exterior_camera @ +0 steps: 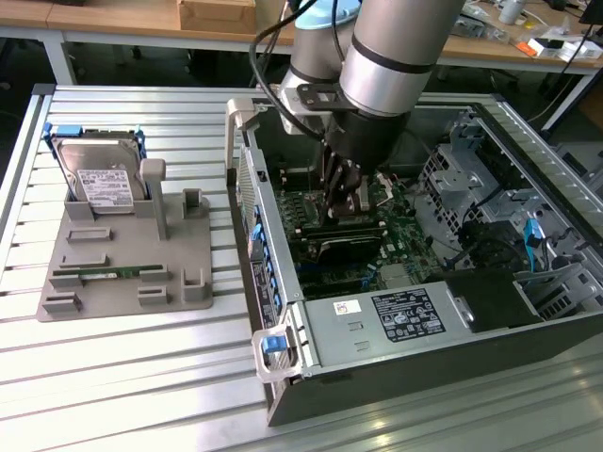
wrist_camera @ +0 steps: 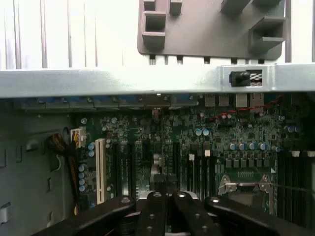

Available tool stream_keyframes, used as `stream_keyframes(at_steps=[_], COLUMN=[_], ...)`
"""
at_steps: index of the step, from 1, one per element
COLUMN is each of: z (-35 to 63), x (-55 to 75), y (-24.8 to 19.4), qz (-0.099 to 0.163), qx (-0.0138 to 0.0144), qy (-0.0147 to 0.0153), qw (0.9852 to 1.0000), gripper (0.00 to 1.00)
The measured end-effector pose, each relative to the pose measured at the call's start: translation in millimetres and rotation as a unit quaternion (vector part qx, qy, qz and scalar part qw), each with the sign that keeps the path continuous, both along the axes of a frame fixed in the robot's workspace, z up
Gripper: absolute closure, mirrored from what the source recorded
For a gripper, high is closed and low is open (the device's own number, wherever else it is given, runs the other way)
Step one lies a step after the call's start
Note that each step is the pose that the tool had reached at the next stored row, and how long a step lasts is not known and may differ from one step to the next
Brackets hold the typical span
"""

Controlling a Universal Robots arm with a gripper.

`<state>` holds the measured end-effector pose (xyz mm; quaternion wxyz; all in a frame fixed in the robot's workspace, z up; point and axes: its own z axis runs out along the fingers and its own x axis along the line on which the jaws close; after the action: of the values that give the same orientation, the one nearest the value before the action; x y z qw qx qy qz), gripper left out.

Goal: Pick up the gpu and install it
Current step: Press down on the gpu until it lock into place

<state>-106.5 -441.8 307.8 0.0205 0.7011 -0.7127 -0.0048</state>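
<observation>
The gpu is seen low inside the case, seated among the motherboard slots, at six o'clock beneath the claw, which is pressed together. Even, vertical pressure is judged advisable for full seating.

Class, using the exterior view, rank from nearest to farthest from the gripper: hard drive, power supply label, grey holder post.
1. Power supply label, inside the case, below the gripper.
2. Grey holder post, on the tray, the exterior view's left.
3. Hard drive, farthest left.
</observation>
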Motion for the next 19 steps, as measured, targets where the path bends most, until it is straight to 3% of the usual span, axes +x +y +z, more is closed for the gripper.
stream_keyframes(at_steps=[4, 13, 19], z=[6.7, 23.5, 25.2], x=[7.1, 8.1, 8.1], y=[0.0, 0.0, 0.0], qz=[0.0, 0.0, 0.0], qx=[0.0007, 0.0017, 0.0018], qy=[0.0001, 0.0001, 0.0001], qw=[1.0, 1.0, 1.0], gripper=[0.89, 0.89, 0.89])
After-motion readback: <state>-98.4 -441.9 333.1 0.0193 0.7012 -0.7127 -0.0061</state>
